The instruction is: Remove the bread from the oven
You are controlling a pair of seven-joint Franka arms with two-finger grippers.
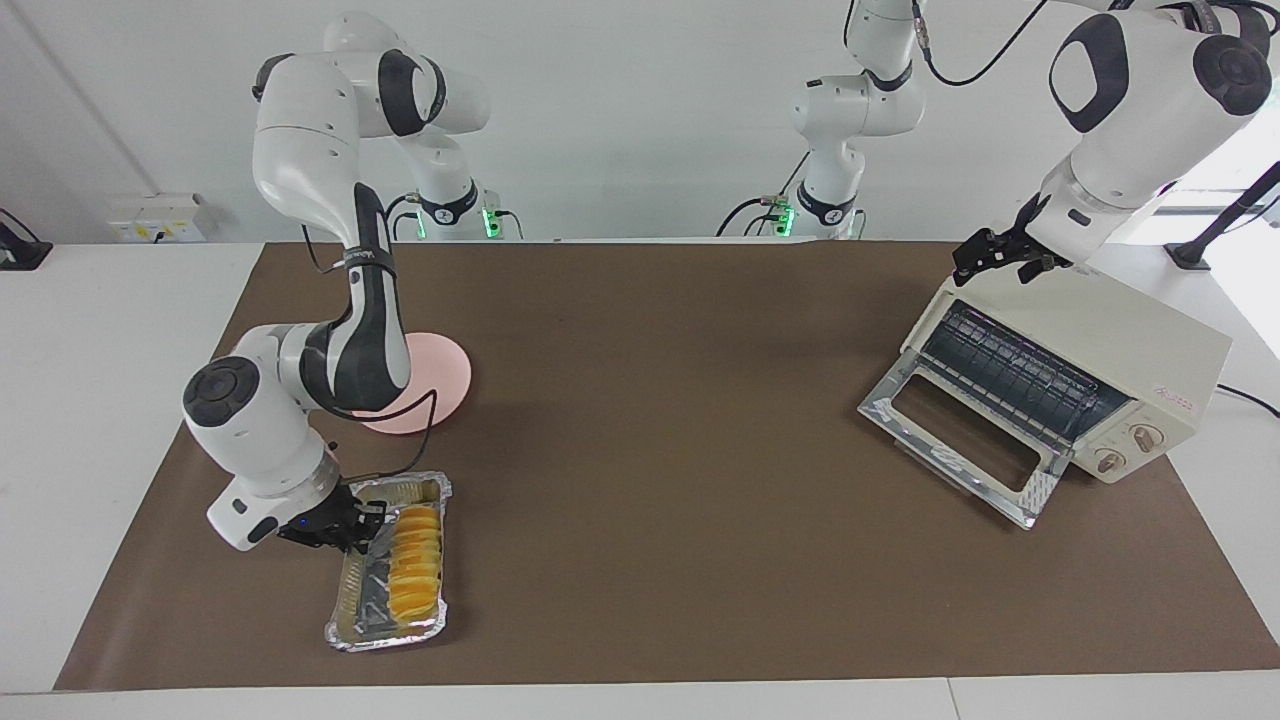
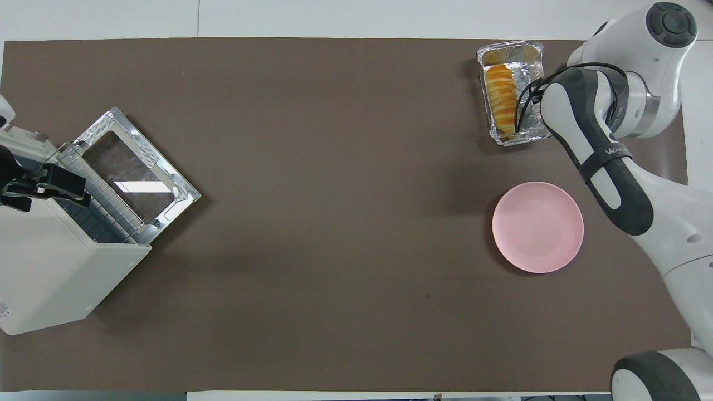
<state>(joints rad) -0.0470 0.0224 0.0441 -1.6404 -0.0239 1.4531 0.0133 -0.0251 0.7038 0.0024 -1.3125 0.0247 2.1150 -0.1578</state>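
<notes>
The golden ridged bread [image 1: 416, 562] lies in a crinkled silver foil tray [image 1: 362, 598] on the brown mat, toward the right arm's end and farther from the robots than the pink plate. The bread also shows in the overhead view [image 2: 499, 97]. My right gripper [image 1: 360, 525] is low at the tray's rim, beside the bread; in the overhead view the arm hides most of it. The cream-white oven [image 1: 1110, 335] stands at the left arm's end with its glass door [image 1: 960, 440] dropped open and its rack bare. My left gripper [image 1: 992, 255] hangs over the oven's top edge above the door opening.
A pink plate [image 2: 537, 226] lies nearer to the robots than the tray, partly covered by the right arm in the facing view. The oven's power cord [image 1: 1250, 398] trails off the mat at the left arm's end. The brown mat [image 1: 660, 420] covers most of the table.
</notes>
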